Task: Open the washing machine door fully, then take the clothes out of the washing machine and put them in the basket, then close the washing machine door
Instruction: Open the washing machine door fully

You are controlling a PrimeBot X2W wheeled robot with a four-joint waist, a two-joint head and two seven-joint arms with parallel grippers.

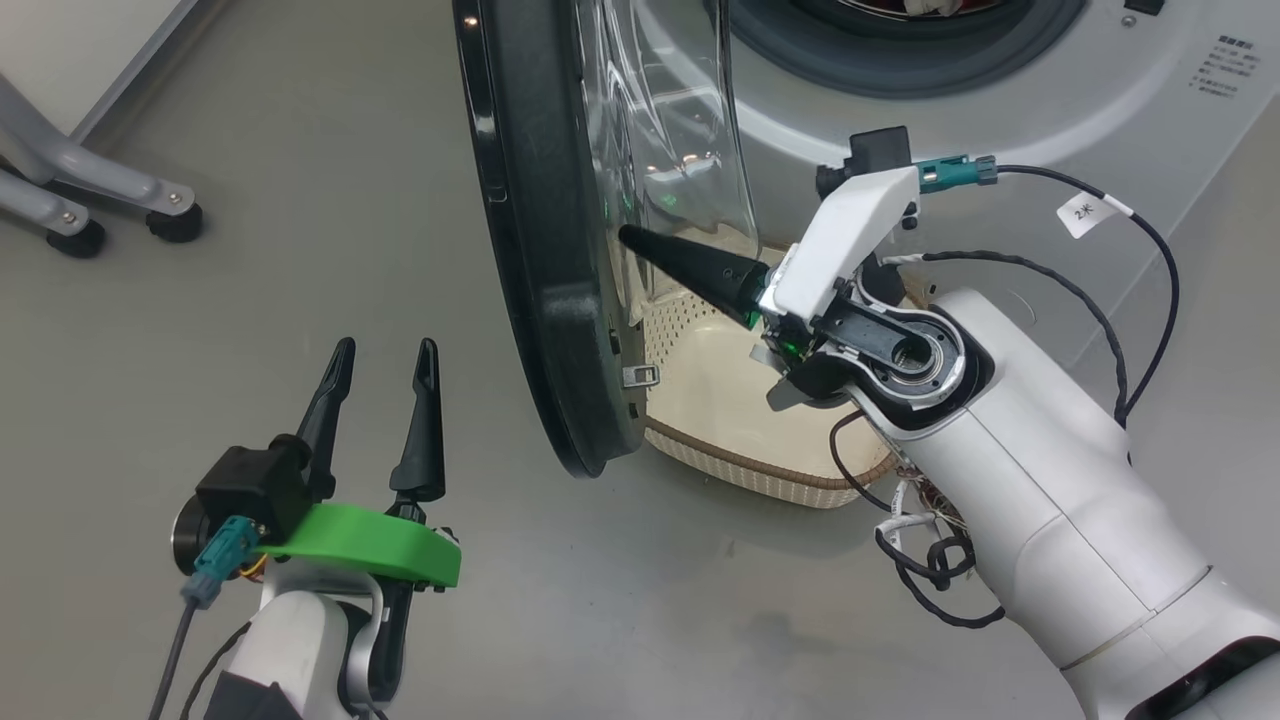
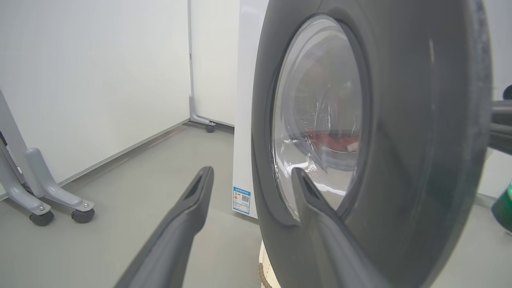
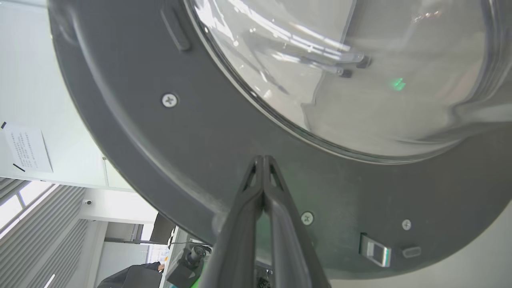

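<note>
Your right claw (image 1: 628,235), fingers pressed together, leans on the inner rim of the half-open round black-rimmed glass washing machine door (image 1: 540,250). The tips could skid off (glossy plastic) and it'd swing back over the cream perforated plastic basket (image 1: 720,400) on the floor (image 1: 300,250). Your left claw (image 1: 387,350) is spread, empty.

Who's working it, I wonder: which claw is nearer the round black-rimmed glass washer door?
Right. The shut right claw reaches the round black-rimmed glass door at its inner face, touching or nearly; the open left claw hovers apart, off its outer side.

Black-rimmed washing machine door (image 1: 540,250) standing open, cream basket (image 1: 760,470) on floor beside it, red clothes (image 2: 332,140) inside white washing machine (image 1: 1000,90)
</note>
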